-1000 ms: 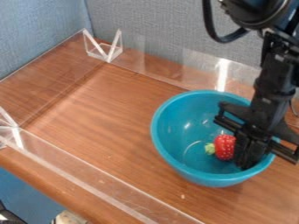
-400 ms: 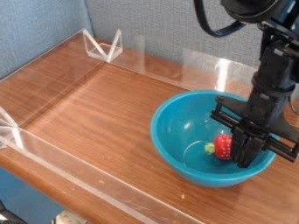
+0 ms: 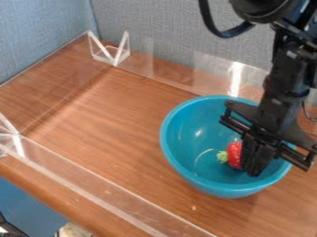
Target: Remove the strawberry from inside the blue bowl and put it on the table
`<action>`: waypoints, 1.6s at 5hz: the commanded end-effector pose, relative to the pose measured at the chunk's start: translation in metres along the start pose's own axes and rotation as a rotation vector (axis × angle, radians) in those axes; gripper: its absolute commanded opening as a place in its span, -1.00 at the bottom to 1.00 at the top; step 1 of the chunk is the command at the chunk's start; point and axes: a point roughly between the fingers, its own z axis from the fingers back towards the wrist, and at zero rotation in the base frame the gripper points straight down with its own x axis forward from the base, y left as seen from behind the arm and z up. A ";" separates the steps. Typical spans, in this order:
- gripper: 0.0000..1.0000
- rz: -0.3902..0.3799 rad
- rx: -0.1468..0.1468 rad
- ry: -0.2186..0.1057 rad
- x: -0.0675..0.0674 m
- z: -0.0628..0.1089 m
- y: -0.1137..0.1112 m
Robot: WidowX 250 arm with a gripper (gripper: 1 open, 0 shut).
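The arm (image 3: 283, 83) is matte black throughout, built of blocky, angular segments. A black cable (image 3: 229, 23) loops beside its upper part. Its gripper (image 3: 254, 165) has a wide black crossbar and slim dark fingers (image 3: 261, 157), above the blue bowl (image 3: 192, 139).

I see the large round glossy teal-blue plastic bowl (image 3: 213, 146) sitting on the reddish-brown polished wooden table (image 3: 99, 102), out toward four o'clock from the table's middle. Inside the bowl, near its middle, lies the small red toy strawberry with a green leafy top (image 3: 232, 153). My black gripper (image 3: 255, 165) reaches down into the bowl, right at the strawberry. Low clear acrylic walls (image 3: 118, 49) edge the table at twelve and seven o'clock.
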 end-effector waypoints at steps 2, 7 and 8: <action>-1.00 -0.009 0.005 -0.085 -0.001 0.021 0.002; 1.00 0.145 0.098 -0.208 0.015 0.089 0.079; 1.00 0.110 0.095 -0.165 0.012 0.066 0.066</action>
